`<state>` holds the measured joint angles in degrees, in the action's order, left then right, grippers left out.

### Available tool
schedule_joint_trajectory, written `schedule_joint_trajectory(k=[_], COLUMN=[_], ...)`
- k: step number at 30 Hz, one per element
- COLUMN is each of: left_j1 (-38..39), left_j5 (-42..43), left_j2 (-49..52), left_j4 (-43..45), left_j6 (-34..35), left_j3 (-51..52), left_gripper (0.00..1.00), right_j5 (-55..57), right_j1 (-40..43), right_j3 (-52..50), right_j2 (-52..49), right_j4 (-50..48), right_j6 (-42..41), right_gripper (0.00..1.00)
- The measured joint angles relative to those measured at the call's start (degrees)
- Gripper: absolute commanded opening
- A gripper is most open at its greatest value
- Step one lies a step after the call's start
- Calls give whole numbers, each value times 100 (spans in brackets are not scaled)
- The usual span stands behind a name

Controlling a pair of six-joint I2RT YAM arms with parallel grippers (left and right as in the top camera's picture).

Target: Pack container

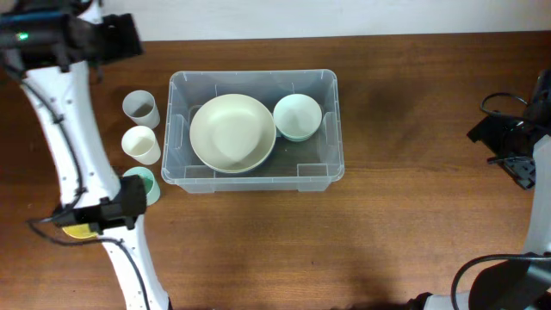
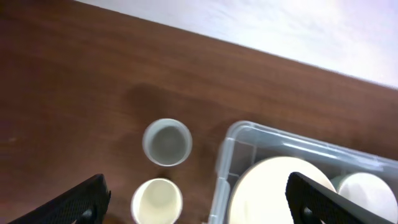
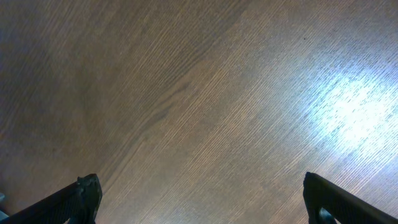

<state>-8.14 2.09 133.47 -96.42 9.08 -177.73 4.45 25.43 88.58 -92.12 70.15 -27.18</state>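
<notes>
The container (image 1: 251, 77) is a clear plastic bin in the middle of the table. It holds a large cream bowl (image 1: 231, 133) and a small pale green bowl (image 1: 298, 116). My left gripper (image 1: 120, 39) is open and empty, held high over the table's back left. Its wrist view (image 2: 199, 202) looks down on a grey cup (image 2: 166, 142), a cream cup (image 2: 157, 202) and the container's left end (image 2: 225, 155). My right gripper (image 1: 508, 142) is open and empty at the far right, with only bare wood in its wrist view (image 3: 202, 199).
Left of the container stand the grey cup (image 1: 140, 107), the cream cup (image 1: 141, 144) and a green cup (image 1: 145, 184), which the left arm partly hides. A yellow object (image 1: 82, 230) lies under the left arm's elbow.
</notes>
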Motion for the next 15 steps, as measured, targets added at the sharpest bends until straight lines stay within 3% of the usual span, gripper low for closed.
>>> schedule_joint_trajectory(k=[6,15], left_j1=[-428,-1567], left_j5=[-203,-708], left_j2=[-1064,-2352], left_j4=[-13,-24], left_j6=[310,1364], left_j3=[1799,4465], left_gripper=[93,94], right_j5=[2,2], right_j1=[0,0], right_j3=[0,0], right_j2=[0,0], right_j4=[-2,0], right_j6=[-4,-2], right_gripper=[99,99])
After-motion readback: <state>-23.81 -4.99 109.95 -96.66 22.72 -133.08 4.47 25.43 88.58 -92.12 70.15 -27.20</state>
